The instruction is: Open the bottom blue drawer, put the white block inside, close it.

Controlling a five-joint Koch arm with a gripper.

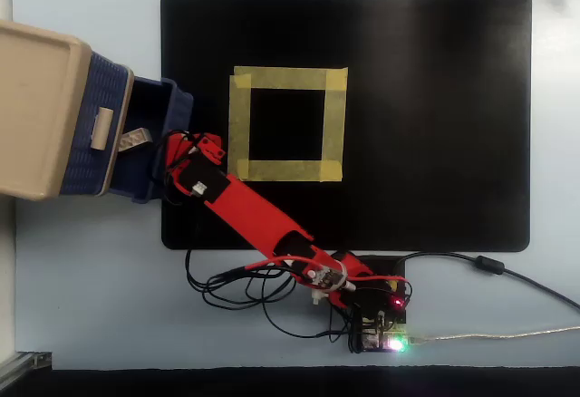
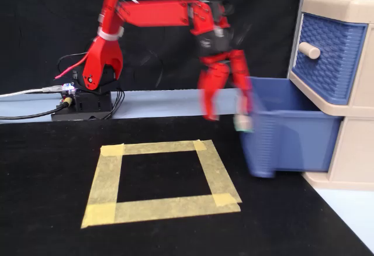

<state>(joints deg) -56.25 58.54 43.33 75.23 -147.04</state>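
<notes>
Glossy red plastic arm (image 2: 158, 11), black motor blocks at joints; red gripper (image 2: 225, 114) blurred, centre right of fixed view. Pulled-out navy-blue plastic bottom drawer (image 2: 289, 133), plain blue walls, right of frame. Beige plastic cabinet (image 1: 36, 107), left edge of overhead view; upper drawer front (image 2: 327, 57) blue, basket-weave relief, beige knob. Matte black mat (image 1: 426, 116) on pale blue-grey tabletop (image 1: 91, 297). Dull yellow masking-tape square outline (image 1: 286, 79), black inside. Small whitish piece (image 1: 136, 139) in drawer.

Bottom blue drawer (image 2: 292, 130) gapes open — its top clear — upper drawer (image 2: 330, 57) set back.
</notes>
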